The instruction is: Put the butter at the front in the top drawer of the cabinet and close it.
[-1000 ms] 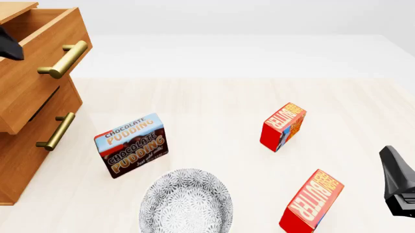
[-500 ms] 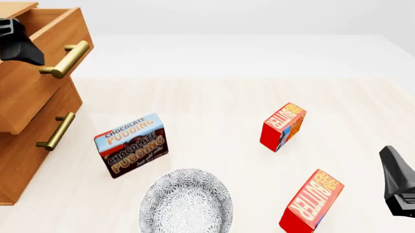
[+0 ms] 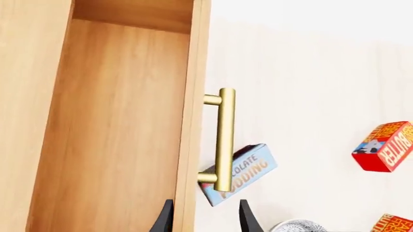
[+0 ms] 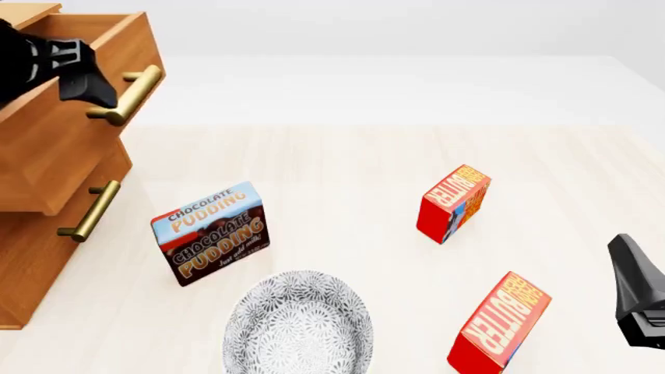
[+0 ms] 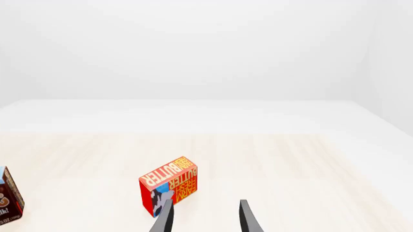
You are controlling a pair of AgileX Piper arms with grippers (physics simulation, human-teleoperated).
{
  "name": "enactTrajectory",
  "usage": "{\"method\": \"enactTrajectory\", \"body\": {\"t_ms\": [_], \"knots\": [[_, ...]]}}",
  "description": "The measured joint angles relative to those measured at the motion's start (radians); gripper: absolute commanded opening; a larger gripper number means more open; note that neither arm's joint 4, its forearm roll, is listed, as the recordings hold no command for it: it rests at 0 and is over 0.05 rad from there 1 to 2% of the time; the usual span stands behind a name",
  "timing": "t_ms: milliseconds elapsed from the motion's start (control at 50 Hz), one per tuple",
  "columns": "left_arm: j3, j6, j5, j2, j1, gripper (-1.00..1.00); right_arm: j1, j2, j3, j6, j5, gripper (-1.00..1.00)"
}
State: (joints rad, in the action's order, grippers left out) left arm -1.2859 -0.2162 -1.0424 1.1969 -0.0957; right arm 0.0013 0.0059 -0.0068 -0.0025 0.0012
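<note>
Left gripper (image 3: 205, 220), jaws apart, straddles the open top drawer (image 4: 58, 148) front; right gripper's (image 5: 205, 217) parted jaws could grab the wrong butter (image 4: 500, 323), the 5 o'clock carton being frontmost.

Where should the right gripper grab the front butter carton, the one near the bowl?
The butter stands upright on a narrow edge, leaning slightly, clear of the bowl. Probably best for the right gripper to come from above and pinch its two broad faces near the top; the thin width fits open jaws.
</note>
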Motion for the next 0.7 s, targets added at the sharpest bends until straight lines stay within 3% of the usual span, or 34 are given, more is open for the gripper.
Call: {"method": "enactTrajectory", "body": {"t_ms": [700], "knots": [[-0.05,-0.031,-0.002,0.052,-0.144,1.0,0.0,0.0,0.0,0.0,0.0,1.0]]}}
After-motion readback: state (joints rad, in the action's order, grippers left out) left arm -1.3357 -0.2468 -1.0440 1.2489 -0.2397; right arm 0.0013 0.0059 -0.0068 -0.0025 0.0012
